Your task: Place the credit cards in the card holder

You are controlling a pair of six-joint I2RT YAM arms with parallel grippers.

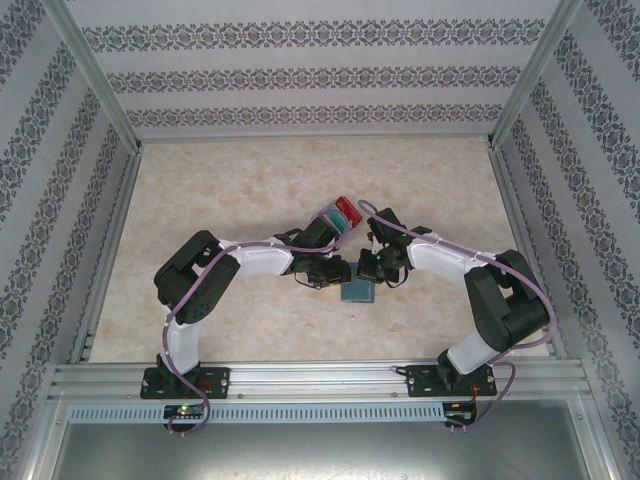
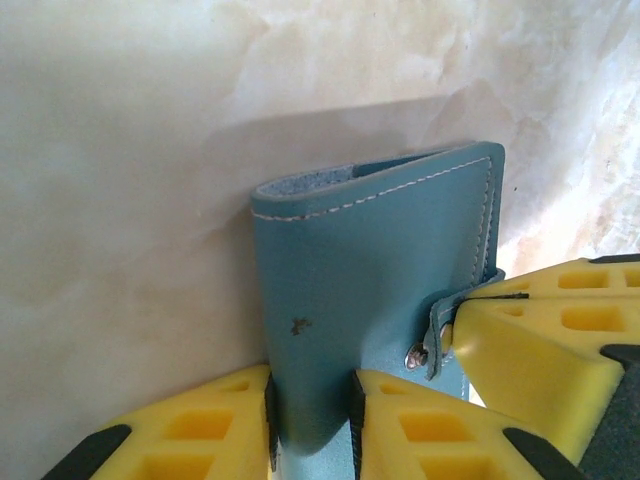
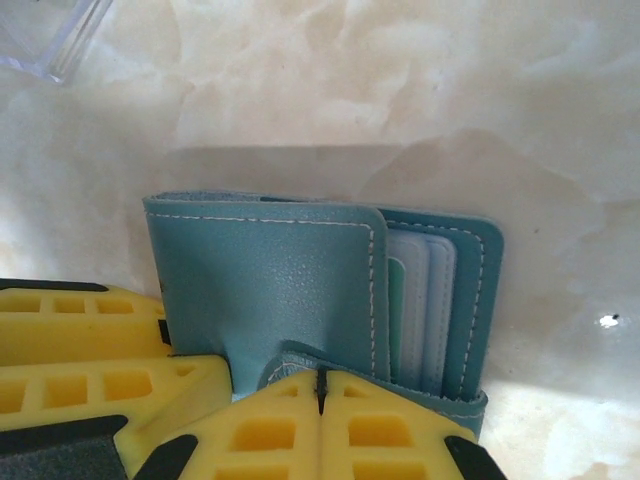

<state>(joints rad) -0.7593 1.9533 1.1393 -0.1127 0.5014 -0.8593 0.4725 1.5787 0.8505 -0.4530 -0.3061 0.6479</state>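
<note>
Two arms, both bent in to mid-table. Left one first? — A
Clenched. The left gripper (image 1: 328, 278) holds the card holder (image 1: 357, 293); in the left wrist view its yellow fingers (image 2: 200, 435) pinch the holder's lower edge, one on each side. — B
Holder open or folded? — A
Folded over, teal-blue, white stitching, over the marble-pattern table (image 1: 200, 200). Whether it rests on the table or hangs clear of it cannot be told. — B
Cards? — A
Top view, just behind the grippers: a clear box (image 1: 338, 214) with a red card (image 1: 348, 211) in it, apart from the holder. Any other cards in the box are too small to tell. A corner of that box shows at the top left of the right wrist view. In that view the holder's inner pockets (image 3: 425, 300) show pale layers and one green sliver; card or lining, cannot tell. — B
Right side? — A
The right gripper (image 1: 368, 268) sits just right of the holder. Its fingers (image 3: 400, 440) are closed tight, tips meeting, on the holder's strap tab (image 3: 295, 362), the one with the metal snap (image 2: 415, 355). — B
So both grasp the same thing. — A
Yes: left on the body, right on the strap, and the two pairs of yellow fingers lie just beside each other. — B
</note>
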